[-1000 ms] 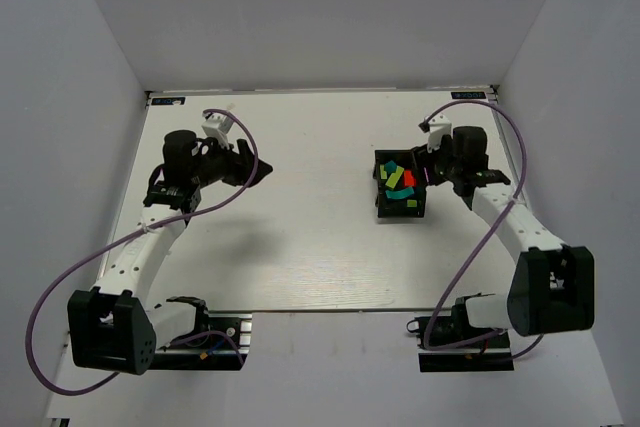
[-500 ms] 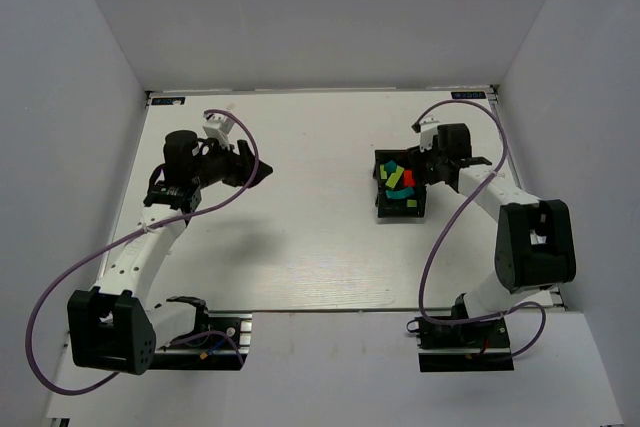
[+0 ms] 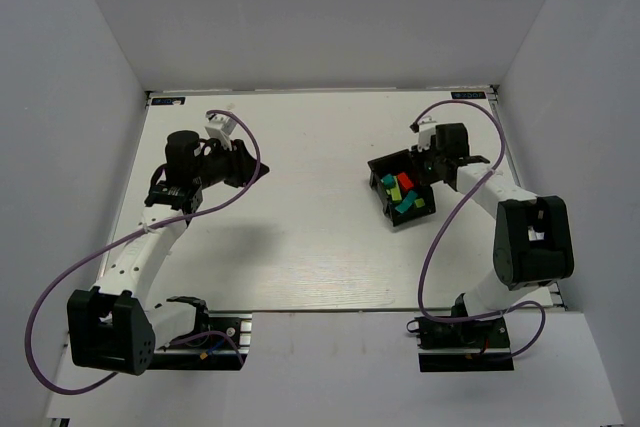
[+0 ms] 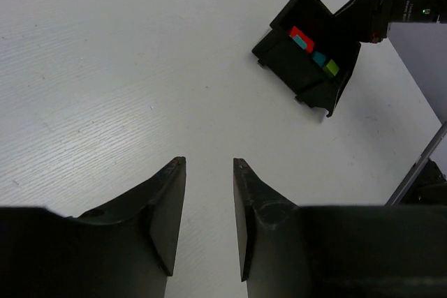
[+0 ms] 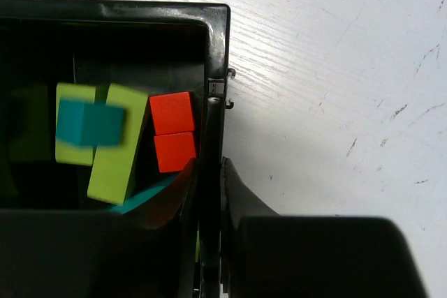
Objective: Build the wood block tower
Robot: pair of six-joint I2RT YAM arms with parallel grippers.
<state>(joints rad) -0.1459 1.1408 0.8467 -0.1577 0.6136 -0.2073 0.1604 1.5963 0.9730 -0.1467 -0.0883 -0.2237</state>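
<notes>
- Black plastic bin (image 3: 381, 169) sits askew on the white table (image 3: 300, 237), right of centre.
- Wood blocks (image 3: 403, 192) lie loose inside the bin, unstacked: lime-green bars (image 5: 115, 144), a teal cube (image 5: 89, 122) and two red-orange cubes (image 5: 172, 113).
- Right gripper (image 5: 209, 176): fingers pinched tight on the bin's side wall, one inside, one outside.
- Left gripper (image 4: 208, 165): fingers part-way apart with nothing between them, above bare table well left of the bin.
- Small labels (image 3: 165, 101) at the table's far corners are too small to read.

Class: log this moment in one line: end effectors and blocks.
left end effector: open, holding nothing | right end effector: shut on black bin wall | blocks: loose in bin
</notes>
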